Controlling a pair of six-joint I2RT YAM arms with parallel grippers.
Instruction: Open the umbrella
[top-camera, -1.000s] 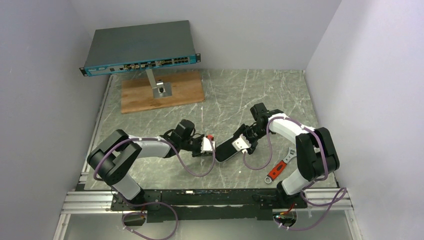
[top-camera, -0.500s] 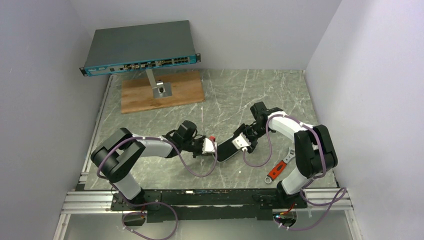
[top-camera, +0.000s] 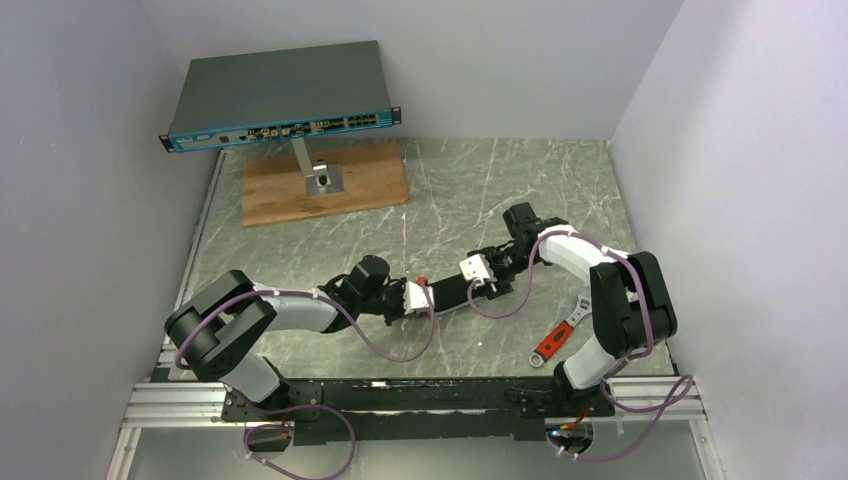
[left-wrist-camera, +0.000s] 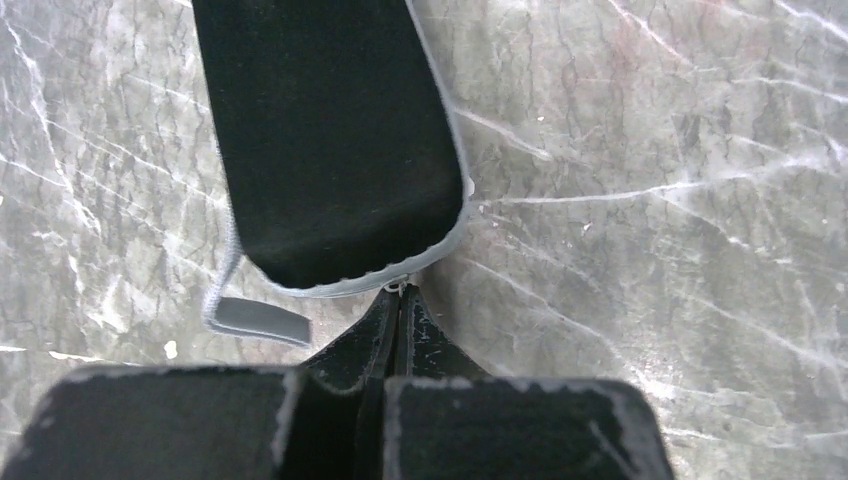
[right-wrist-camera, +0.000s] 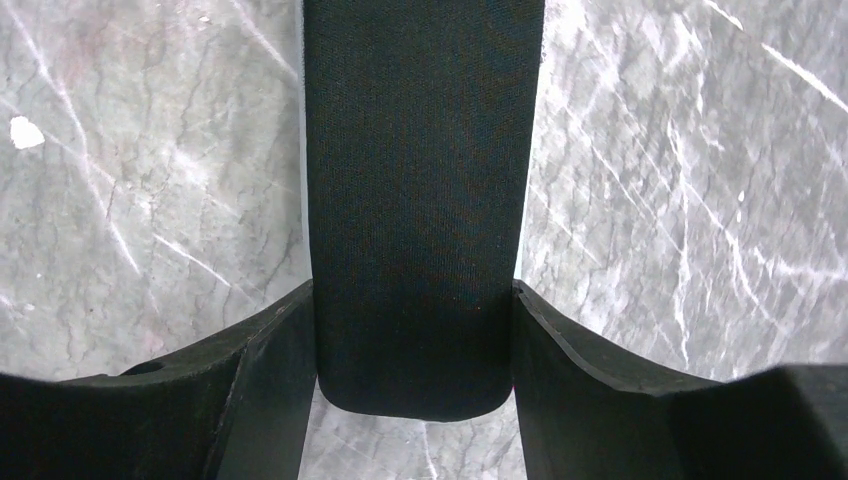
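Observation:
No lavender canopy, shaft or handle of the umbrella shows in any view. A long black fabric case with a grey zip edge hangs stretched between my two grippers, just above the table. My left gripper is shut on the zip pull at the case's rounded end. A grey strap tab hangs beside that end. My right gripper is shut on the other end of the case, with one finger pressed against each side.
A red-handled wrench lies on the marble table by the right arm's base. A network switch stands on a post over a wooden board at the back left. Walls close in on three sides.
The right gripper has moved up and left with its end of the case. The left gripper has shifted slightly down. The case now looks narrower and pulled straight between them.

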